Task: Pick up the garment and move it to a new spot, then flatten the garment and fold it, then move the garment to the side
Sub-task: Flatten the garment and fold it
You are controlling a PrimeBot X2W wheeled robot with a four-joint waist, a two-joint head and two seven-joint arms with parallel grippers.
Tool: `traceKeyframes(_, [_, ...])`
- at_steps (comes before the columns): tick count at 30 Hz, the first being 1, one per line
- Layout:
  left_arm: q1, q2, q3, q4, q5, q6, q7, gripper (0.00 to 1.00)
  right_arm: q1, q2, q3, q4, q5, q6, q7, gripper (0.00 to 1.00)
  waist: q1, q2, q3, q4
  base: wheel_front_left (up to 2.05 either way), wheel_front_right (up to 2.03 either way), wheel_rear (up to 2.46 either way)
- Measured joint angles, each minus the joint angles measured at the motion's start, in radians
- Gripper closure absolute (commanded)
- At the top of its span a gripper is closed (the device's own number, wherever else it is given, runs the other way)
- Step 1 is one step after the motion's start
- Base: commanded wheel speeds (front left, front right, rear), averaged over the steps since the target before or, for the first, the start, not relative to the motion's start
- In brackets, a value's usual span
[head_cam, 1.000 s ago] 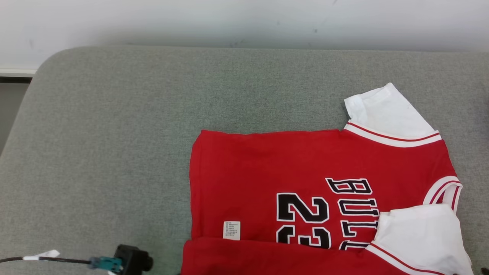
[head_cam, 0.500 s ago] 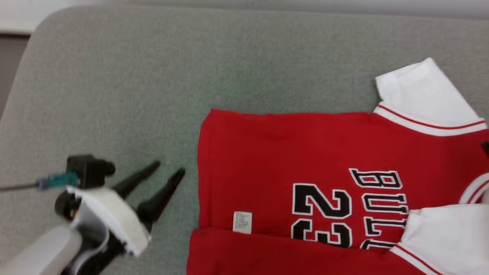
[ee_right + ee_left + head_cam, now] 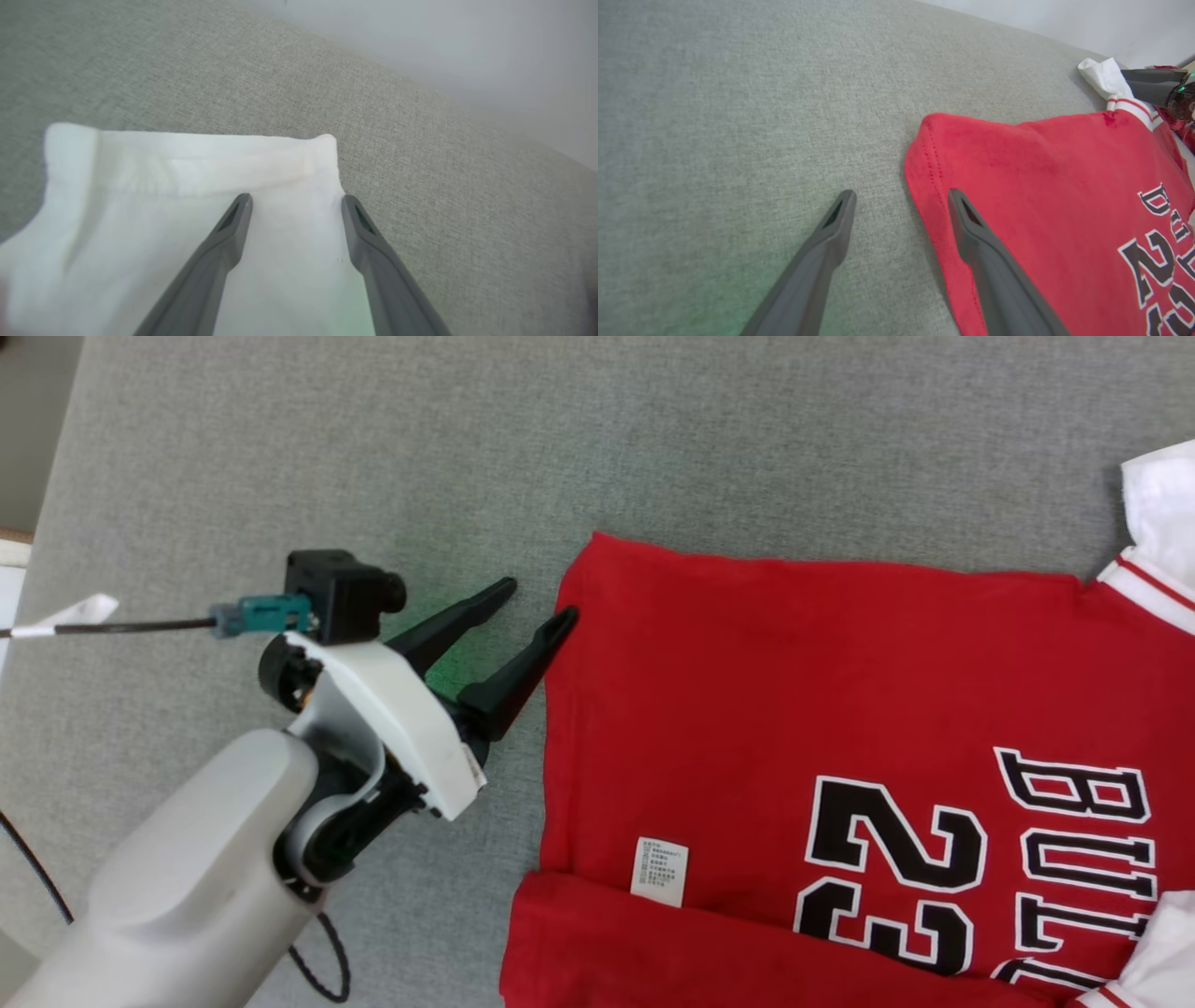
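The garment [image 3: 794,691] is a red jersey with black lettering and white sleeves, lying flat on the grey cushion [image 3: 373,448] with its near edge folded over. My left gripper [image 3: 538,601] stands open at the far left hem corner. In the left wrist view the left gripper [image 3: 901,195] straddles the hem of the garment [image 3: 1041,177], one finger over red cloth and one over the cushion. My right gripper [image 3: 296,200] is open above the far corner of the white sleeve [image 3: 163,224], with nothing between its fingers. The right gripper [image 3: 1150,84] also appears at that sleeve in the left wrist view.
The grey cushion's left edge [image 3: 56,476] runs down the head view's left side, with paler floor beyond. A thin black cable [image 3: 112,627] runs left from the left wrist's camera. A pale wall [image 3: 467,42] lies behind the cushion.
The head camera has tilted down and shifted, so the jersey sits further right. My left arm has come up from the lower left to the jersey's hem corner, its fingers spread.
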Motion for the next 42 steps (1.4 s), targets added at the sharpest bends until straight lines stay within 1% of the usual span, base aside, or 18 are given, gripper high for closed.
traceKeyframes(4, [-0.038, -0.026, -0.015, 0.006, -0.014, -0.016, 0.016, 0.00, -0.045, 0.007, -0.005, 0.063, -0.018, 0.000, -0.016, 0.00, 0.0000, 0.0000, 0.016, 0.015, 0.00, 0.00, 0.00])
traceKeyframes(9, [-0.059, -0.030, -0.031, 0.000, -0.039, -0.031, 0.042, 0.00, -0.058, 0.011, -0.012, 0.104, -0.024, 0.000, -0.025, 0.00, 0.0000, 0.0000, 0.013, 0.010, 0.00, 0.00, 0.00])
traceKeyframes(12, [-0.066, -0.028, -0.038, -0.002, -0.045, -0.033, 0.052, 0.00, -0.059, 0.012, -0.011, 0.112, -0.022, 0.000, -0.021, 0.00, 0.0000, 0.0000, 0.011, 0.006, 0.00, 0.00, 0.00])
traceKeyframes(22, [-0.094, -0.023, -0.066, -0.005, -0.066, -0.041, 0.084, 0.00, -0.069, 0.050, 0.004, 0.108, 0.004, -0.004, -0.011, 0.00, -0.0001, 0.0000, 0.019, -0.014, 0.00, 0.00, 0.00])
traceKeyframes(27, [-0.134, -0.030, -0.084, 0.017, -0.064, -0.042, 0.101, 0.00, -0.085, 0.068, 0.031, 0.112, 0.016, -0.005, -0.008, 0.00, -0.0001, 0.0000, 0.023, -0.020, 0.00, 0.00, 0.00])
traceKeyframes(30, [-0.168, -0.045, -0.092, 0.050, -0.058, -0.044, 0.110, 0.00, -0.102, 0.076, 0.051, 0.119, 0.035, -0.006, 0.002, 0.00, -0.0002, 0.0000, 0.026, -0.022, 0.00, 0.00, 0.00])
traceKeyframes(31, [-0.179, -0.048, -0.096, 0.059, -0.054, -0.044, 0.111, 0.00, -0.106, 0.078, 0.060, 0.121, 0.045, -0.006, 0.003, 0.58, -0.0001, 0.0000, 0.027, -0.023, 0.00, 0.00, 0.00])
traceKeyframes(32, [-0.188, -0.052, -0.101, 0.070, -0.054, -0.044, 0.116, 0.00, -0.111, 0.082, 0.070, 0.122, 0.054, -0.006, 0.004, 0.96, -0.0001, 0.0000, 0.027, -0.024, 0.00, 0.00, 0.00])
traceKeyframes(33, [-0.194, -0.056, -0.108, 0.076, -0.055, -0.045, 0.120, 0.20, -0.116, 0.085, 0.078, 0.124, 0.066, -0.006, 0.007, 1.00, -0.0001, 0.0000, 0.027, -0.025, 0.00, 0.00, 0.00])
traceKeyframes(34, [-0.200, -0.060, -0.113, 0.080, -0.055, -0.045, 0.121, 0.70, -0.121, 0.086, 0.084, 0.126, 0.075, -0.006, 0.009, 1.00, -0.0001, 0.0000, 0.026, -0.026, 0.00, 0.00, 0.00])
traceKeyframes(35, [-0.206, -0.063, -0.116, 0.081, -0.058, -0.045, 0.121, 1.00, -0.123, 0.087, 0.091, 0.127, 0.081, -0.004, 0.009, 1.00, -0.0002, 0.0000, 0.025, -0.027, 0.00, 0.00, 0.00])
traceKeyframes(38, [-0.215, -0.060, -0.135, 0.080, -0.060, -0.045, 0.115, 1.00, -0.127, 0.081, 0.109, 0.126, 0.103, -0.004, -0.001, 1.00, -0.0001, 0.0000, 0.022, -0.029, 0.00, 0.00, 0.00])
traceKeyframes(42, [-0.223, -0.046, -0.140, 0.079, -0.076, -0.046, 0.087, 1.00, -0.138, 0.064, 0.112, 0.126, 0.117, -0.003, -0.055, 1.00, -0.0001, 0.0000, 0.014, -0.029, 0.00, 0.00, 0.00])
